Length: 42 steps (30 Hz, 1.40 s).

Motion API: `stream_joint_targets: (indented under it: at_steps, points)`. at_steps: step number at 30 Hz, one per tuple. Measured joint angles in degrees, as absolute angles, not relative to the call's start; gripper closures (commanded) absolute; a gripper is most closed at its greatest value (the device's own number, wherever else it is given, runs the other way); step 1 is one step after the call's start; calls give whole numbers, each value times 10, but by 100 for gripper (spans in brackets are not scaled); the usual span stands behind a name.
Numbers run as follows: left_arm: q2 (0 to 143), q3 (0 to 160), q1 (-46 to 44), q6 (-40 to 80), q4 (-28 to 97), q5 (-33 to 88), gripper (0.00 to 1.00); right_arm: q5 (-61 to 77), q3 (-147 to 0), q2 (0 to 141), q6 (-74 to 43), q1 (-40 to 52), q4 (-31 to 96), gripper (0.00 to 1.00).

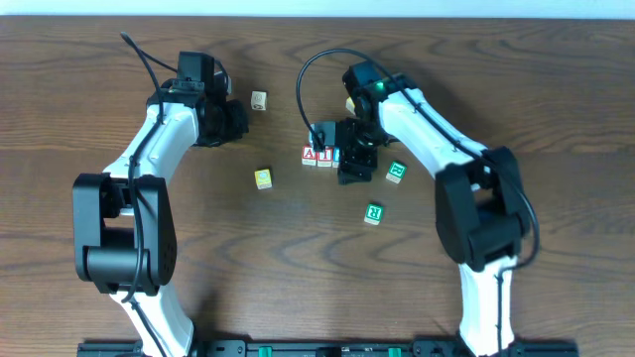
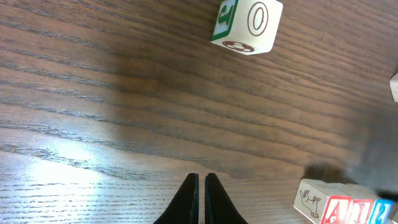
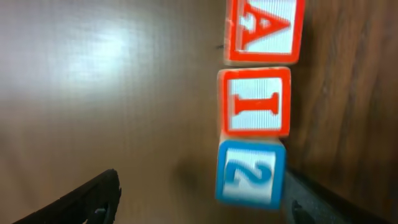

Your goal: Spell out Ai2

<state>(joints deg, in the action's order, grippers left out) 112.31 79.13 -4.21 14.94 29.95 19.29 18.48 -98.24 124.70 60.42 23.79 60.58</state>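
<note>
The three white cubes stand in a row on the wooden table: red "A" (image 1: 309, 156), red "I" (image 1: 322, 156) and blue "2" (image 1: 335, 154). In the right wrist view the "A" (image 3: 264, 31), "I" (image 3: 255, 102) and "2" (image 3: 250, 174) line up top to bottom, sides touching. My right gripper (image 1: 350, 164) is open wide (image 3: 200, 180); the "2" cube sits just inside its right finger, which may be touching it. My left gripper (image 1: 235, 121) is shut and empty (image 2: 200, 186), well to the left of the row. The "A" cube (image 2: 333, 210) shows at the lower right of the left wrist view.
A yellow cube (image 1: 262, 178) lies left of the row and a pale cube (image 1: 259, 99) behind it. Two green-lettered cubes (image 1: 396, 172) (image 1: 373, 212) lie to the right. The left wrist view shows a cube marked "0" (image 2: 247, 25) ahead.
</note>
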Motion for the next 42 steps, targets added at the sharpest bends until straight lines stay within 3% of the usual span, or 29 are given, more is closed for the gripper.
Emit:
stream_joint_targets:
  at_steps: [1,3,4,5,6,7,14,28,42]
  points:
    - [1123,791,-42,149,300,193,94,185,-982,1224,604,240,617,24]
    - [1123,791,-43,149,301,193,94,185,-982,1174,601,243,631,46]
    - [1123,791,-44,149,303,193,94,186,-982,1153,599,243,631,59]
    - [1123,791,-46,149,307,192,94,187,-982,1132,594,243,629,80]
    - [1123,791,-50,149,311,191,94,189,-983,1114,588,243,626,93]
    - [1123,791,-54,149,313,191,94,190,-985,1099,577,242,625,98]
    - [1123,791,-104,168,310,179,94,225,-971,1088,492,223,616,98]
    - [1127,791,-120,212,294,170,94,201,-791,1102,243,201,406,99]
    - [1159,791,-156,252,280,170,94,166,-779,1162,160,191,376,99]
